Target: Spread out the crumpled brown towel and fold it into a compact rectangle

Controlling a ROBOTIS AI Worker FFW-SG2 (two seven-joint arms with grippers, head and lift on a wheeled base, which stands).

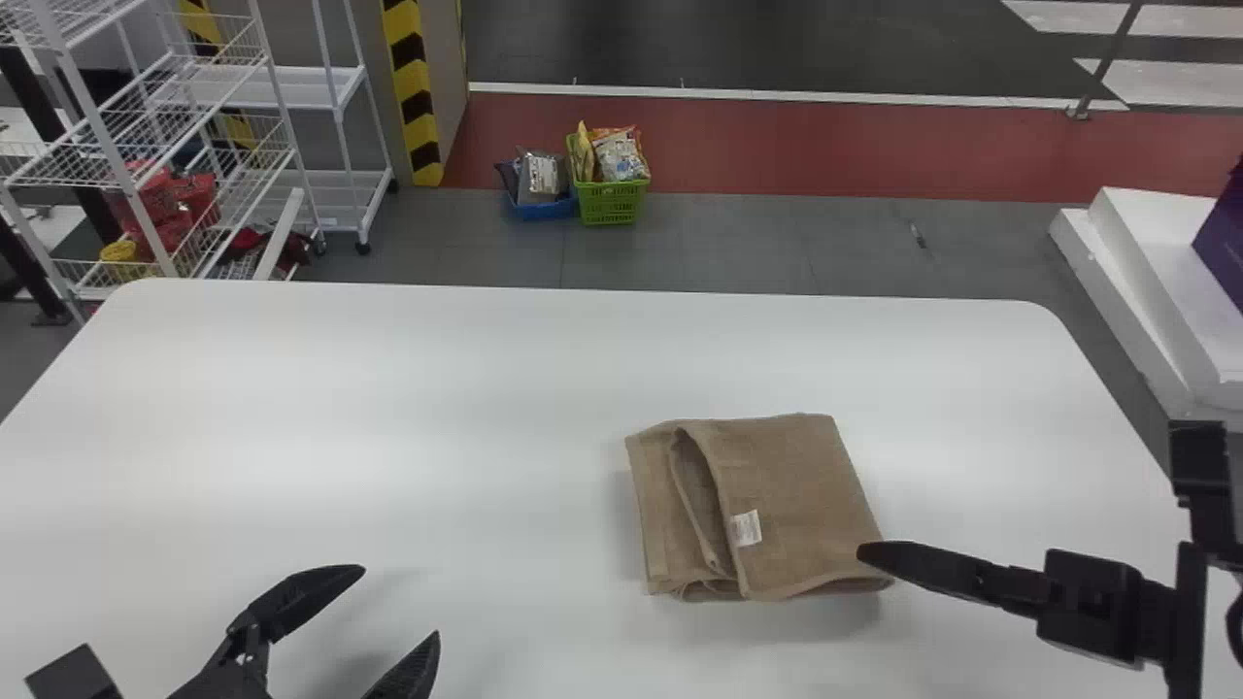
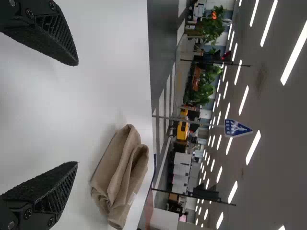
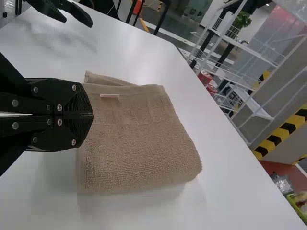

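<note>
Lying folded on the table [image 1: 388, 388], the towel [image 1: 796, 485] has its near right corner at your fully closed right gripper [image 1: 862, 551]; contact cannot be verified. Your left gripper [image 1: 400, 600] is wide open, empty. The left wrist view gives you a blue sign [image 2: 236, 128].

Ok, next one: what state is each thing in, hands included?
Brown towel: folded, one layer gaping.
Label: exposed, on the towel.
Left hand: open.
Right hand: shut, by the towel's edge; grip unclear.
Green basket: filled.
Blue basket: filled.
</note>
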